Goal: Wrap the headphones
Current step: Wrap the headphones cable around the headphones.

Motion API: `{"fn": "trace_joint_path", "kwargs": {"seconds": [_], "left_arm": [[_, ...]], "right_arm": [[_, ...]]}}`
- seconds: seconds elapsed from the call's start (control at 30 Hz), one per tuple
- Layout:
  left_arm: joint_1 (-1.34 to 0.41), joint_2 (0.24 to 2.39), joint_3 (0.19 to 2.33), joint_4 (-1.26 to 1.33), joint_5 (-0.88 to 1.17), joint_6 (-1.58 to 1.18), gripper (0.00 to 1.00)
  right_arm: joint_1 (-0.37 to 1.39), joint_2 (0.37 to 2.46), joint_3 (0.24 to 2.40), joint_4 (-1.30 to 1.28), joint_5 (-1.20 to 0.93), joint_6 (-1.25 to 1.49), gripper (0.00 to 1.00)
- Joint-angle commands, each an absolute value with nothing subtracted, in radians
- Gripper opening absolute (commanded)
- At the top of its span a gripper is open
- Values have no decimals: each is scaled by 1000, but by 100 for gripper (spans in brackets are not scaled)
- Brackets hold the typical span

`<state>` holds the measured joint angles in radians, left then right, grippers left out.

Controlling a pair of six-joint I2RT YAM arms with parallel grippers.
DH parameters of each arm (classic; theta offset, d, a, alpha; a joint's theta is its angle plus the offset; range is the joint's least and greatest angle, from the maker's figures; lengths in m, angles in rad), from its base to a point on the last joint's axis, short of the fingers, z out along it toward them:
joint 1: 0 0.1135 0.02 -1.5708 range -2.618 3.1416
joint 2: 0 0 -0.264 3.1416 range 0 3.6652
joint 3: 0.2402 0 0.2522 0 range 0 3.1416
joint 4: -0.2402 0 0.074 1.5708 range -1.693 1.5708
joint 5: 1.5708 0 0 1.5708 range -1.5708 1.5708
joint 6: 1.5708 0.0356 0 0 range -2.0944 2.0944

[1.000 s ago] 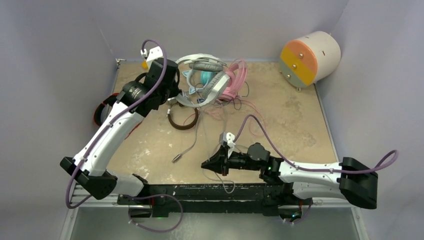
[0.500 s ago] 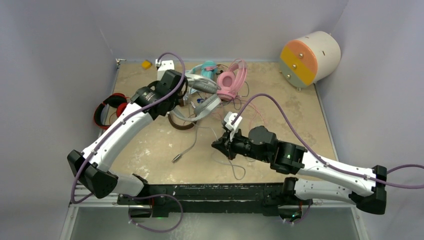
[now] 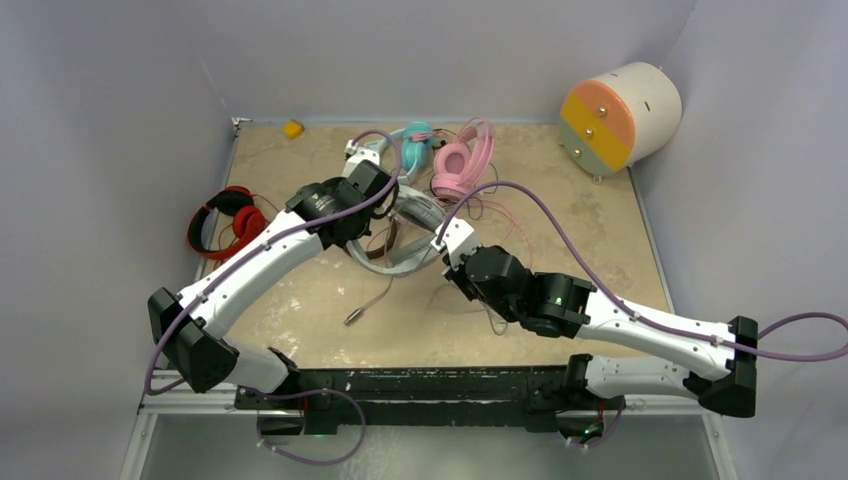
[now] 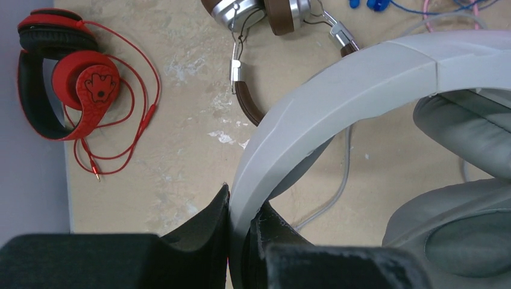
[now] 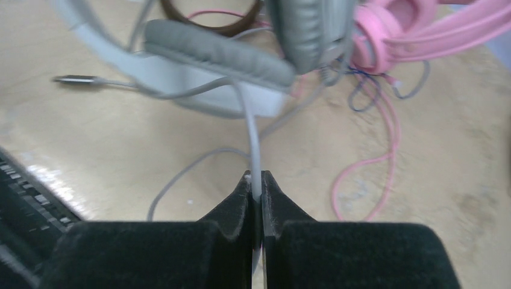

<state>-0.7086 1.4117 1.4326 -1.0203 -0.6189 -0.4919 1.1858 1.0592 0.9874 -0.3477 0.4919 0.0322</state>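
The left tool (image 4: 241,208) is clamped on the headband of the grey-white headphones (image 4: 361,72), holding them over the middle of the bench (image 3: 600,200). The right tool (image 5: 256,182) is pinched tight on their thin grey cable (image 5: 253,132), near the ear cups. The brown headphones (image 4: 280,13) lie just beside them. The pink headphones (image 3: 462,160) sit near the far edge, and the red headphones (image 3: 225,220) lie well apart at the left edge.

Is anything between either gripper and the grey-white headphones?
Nothing visible. The left gripper is clamped on the headband of the grey-white over-ear headphones, and the right gripper pinches their thin grey cable.
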Motion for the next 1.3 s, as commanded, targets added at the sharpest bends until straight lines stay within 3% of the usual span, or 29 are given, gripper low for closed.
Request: {"fn": "trace_joint_path", "kwargs": {"seconds": [0.0,0.4,1.1,1.27], "left_arm": [[-753,1421,1449,-1044,-658,-503,0],[-769,1436,1445,-1021,-451,-491,0],[-782,1341,1427,-1036,-320,-472,0],[-785,1310,1414,-1048,-286,-456,0]], "right_arm": [[1190,1052,1031,-333,719,-57,4],[1147,1069,984,-161,765,-183,6],[953,1093,1005,-130,594,-160,27],[918,1132,1043,-111,555,-171,29]]}}
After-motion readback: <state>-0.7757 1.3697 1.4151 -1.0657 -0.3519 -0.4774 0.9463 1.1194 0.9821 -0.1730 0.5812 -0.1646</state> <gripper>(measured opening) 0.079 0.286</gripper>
